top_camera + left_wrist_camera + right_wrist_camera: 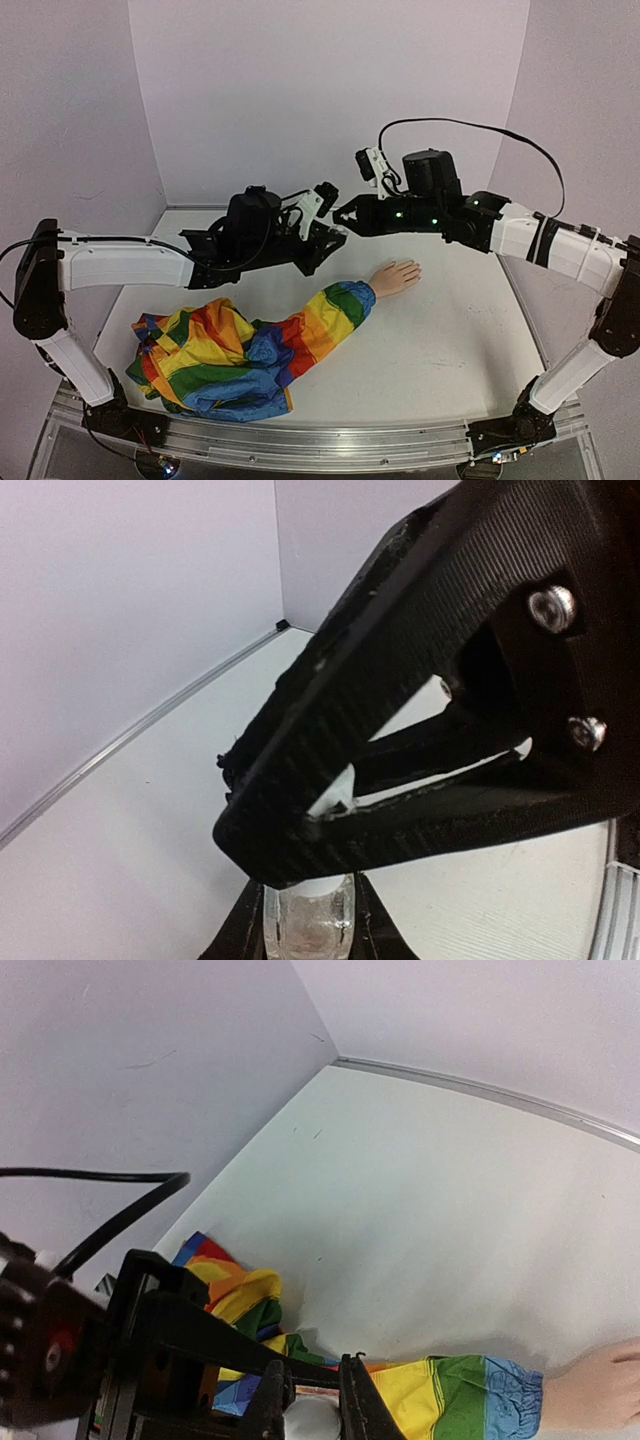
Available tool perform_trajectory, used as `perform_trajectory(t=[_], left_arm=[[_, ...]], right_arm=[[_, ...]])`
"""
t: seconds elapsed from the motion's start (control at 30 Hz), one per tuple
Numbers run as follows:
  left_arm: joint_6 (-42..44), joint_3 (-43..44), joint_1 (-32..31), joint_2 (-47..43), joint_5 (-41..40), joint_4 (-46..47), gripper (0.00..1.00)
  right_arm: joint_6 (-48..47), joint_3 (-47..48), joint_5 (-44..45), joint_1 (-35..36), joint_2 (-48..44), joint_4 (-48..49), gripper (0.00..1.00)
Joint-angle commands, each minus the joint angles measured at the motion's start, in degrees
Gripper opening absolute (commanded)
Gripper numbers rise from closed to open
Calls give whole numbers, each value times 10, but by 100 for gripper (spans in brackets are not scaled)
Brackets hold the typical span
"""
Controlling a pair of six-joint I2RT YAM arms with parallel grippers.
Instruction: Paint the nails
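Table (pixel 450 350): white top, pale walls (pixel 300 80) on three sides, a metal rail (pixel 320 440) along the near edge.
Left arm (pixel 120 265): white and black, reaching from the near-left corner toward the middle, held above the table.
Right arm (pixel 550 240): comes in from the near-right corner, reaching left; its tip meets the left arm's tip over the far-middle of the table.
Sleeve (pixel 250 345): rainbow-striped fabric, bunched in a heap at near left, with one straight stretch running right and far to a blue cuff.
Mannequin hand (pixel 395 277): small, pale peach, sticking out of the cuff and lying flat on the table just right of centre, below and a little right of the meeting tips, touched by neither.
Left gripper (pixel 338 236): fingers clamped on either side of a small clear bottle (pixel 310 925), which is held off the table.
Right gripper (pixel 340 216): fingers drawn close, pinching a white cap (pixel 312 886) at the bottle's top, its tip directly over the left gripper's hold.
The nails (pixel 413 268): at the fingertips, pointing right and slightly far; too small to make out singly, and their colour cannot be told.
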Motion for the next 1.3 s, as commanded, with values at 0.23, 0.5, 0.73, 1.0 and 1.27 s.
perform_trajectory(t=[0.23, 0.5, 0.73, 1.0, 1.27], left_arm=[[48, 5, 11, -17, -106, 48, 0], [47, 3, 9, -8, -86, 43, 0], [59, 12, 4, -1, -67, 34, 0], [68, 23, -5, 10, -42, 22, 0], [71, 31, -8, 15, -28, 13, 0]], right_arm=[[3, 113, -75, -32, 14, -142, 44], [-17, 147, -115, -60, 30, -195, 67], [-23, 170, -138, -60, 61, -194, 65], [-26, 183, -143, -60, 84, -193, 52], [-28, 171, -155, -58, 87, -192, 34]])
